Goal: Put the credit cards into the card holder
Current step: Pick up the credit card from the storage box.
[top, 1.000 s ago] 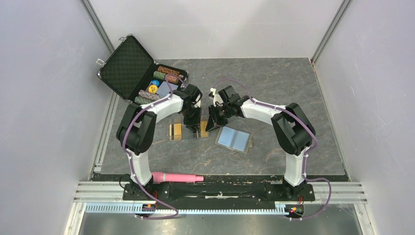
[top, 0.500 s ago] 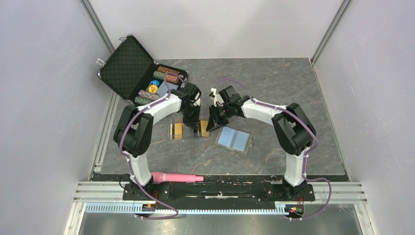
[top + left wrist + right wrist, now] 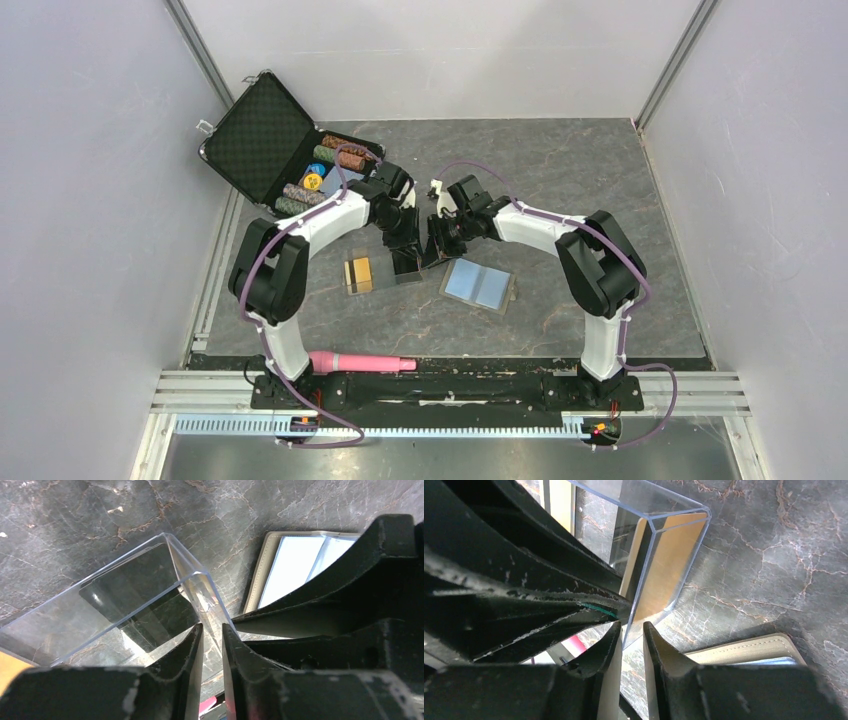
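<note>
Left arm [image 3: 300, 230] swung outward, left end effector [image 3: 211, 630] and right end effector [image 3: 631, 627] both pinching one clear plastic box [image 3: 669, 565]

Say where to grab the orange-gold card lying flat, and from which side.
Pinch the orange-gold card across two opposite clear edges, coming straight down from above: it lies flat on the table, so probably only its edges offer a hold.

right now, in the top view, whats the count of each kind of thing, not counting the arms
orange-gold cards: 2
card holder, lying open: 1
case of poker chips, open: 1
pink stick-shaped thing: 1
clear plastic box: 1
total: 6
</note>
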### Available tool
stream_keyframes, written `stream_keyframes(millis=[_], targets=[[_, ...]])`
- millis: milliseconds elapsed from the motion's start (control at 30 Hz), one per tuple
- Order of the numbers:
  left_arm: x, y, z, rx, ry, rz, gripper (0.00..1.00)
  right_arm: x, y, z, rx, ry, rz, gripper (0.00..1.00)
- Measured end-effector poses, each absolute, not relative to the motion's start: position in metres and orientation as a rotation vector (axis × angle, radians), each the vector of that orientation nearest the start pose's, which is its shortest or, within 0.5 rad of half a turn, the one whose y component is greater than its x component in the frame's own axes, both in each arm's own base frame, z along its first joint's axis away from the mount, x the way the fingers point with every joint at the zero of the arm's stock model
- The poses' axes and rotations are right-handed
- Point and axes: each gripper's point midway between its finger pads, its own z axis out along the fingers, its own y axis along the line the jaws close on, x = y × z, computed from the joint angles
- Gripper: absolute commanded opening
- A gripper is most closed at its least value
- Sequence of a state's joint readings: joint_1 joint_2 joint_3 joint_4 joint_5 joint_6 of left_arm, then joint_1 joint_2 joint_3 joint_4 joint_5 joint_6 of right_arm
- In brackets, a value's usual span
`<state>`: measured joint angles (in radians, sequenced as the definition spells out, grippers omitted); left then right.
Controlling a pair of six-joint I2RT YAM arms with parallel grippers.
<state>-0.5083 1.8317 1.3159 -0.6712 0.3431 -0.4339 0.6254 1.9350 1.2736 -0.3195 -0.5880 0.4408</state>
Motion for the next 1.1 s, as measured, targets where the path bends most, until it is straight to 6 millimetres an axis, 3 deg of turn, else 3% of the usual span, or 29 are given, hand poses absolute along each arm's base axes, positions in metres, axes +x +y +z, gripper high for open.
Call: stream_keyframes(millis=[267,533,700,800,967,1100], targets=[[0.298,-0.252,0.065,0.196,2.866,-0.696,0.21,0.283,0.342,0.061,-0.503,2.668,1.125,0.22],[0.297,-0.246,0.057,0.186,2.883,-0.649,0.24,0.283,0.342,0.061,-0.506,2.666,1.124,0.23],[0.292,-0.243,0.051,0.181,2.9,-0.635,0.04,0.283,0.342,0.062,-0.508,2.664,1.124,0.24],[0.293,-0.243,0.051,0.172,2.9,-0.635,0.02,0.283,0.342,0.062,-0.511,2.662,1.121,0.26],[0.293,-0.239,0.059,0.168,2.885,-0.613,0.02,0.285,0.34,0.071,-0.524,2.634,1.098,0.49],[0.292,-0.235,0.09,0.17,2.83,-0.604,0.02,0.289,0.336,0.101,-0.538,2.531,1.099,0.68]])
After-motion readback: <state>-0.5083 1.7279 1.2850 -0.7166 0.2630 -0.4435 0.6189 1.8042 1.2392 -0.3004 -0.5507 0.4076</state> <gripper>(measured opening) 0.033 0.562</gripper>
